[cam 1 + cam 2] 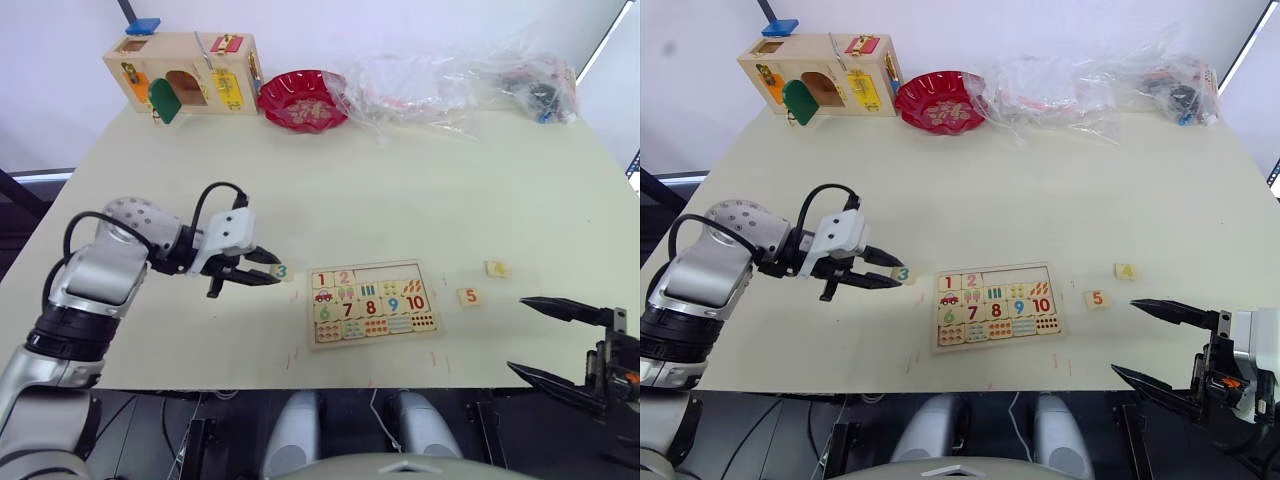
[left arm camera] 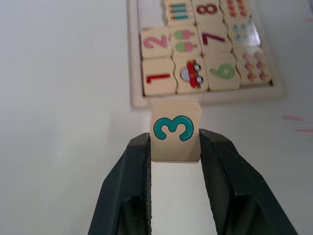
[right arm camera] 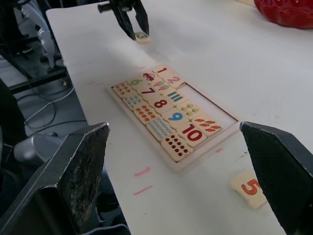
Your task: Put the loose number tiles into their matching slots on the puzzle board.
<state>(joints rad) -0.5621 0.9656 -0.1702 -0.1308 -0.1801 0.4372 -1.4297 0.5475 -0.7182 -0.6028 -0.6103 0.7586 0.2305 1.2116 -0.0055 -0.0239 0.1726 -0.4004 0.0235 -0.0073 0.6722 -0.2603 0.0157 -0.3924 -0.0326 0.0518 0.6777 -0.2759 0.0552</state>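
Note:
The puzzle board [image 1: 375, 341] lies near the table's front edge, with tiles 1 and 2 seated in its top row. The rest of that row, the matching slots [image 1: 390, 275], is an open recess. My left gripper [image 1: 272, 271] is shut on the tile with a teal 3 [image 2: 176, 131], low over the table just left of the board. Two loose tiles lie right of the board: the yellow 4 [image 1: 496, 268] and the orange 5 [image 1: 471, 296]. My right gripper [image 1: 516, 333] hangs open and holds nothing at the table's front right edge, just beyond the 5.
A wooden latch box [image 1: 185, 72] stands at the back left. Beside it are a red bowl [image 1: 303, 99] and crumpled clear plastic bags [image 1: 450, 85] along the back. The table's front edge [image 1: 300, 388] runs just below the board.

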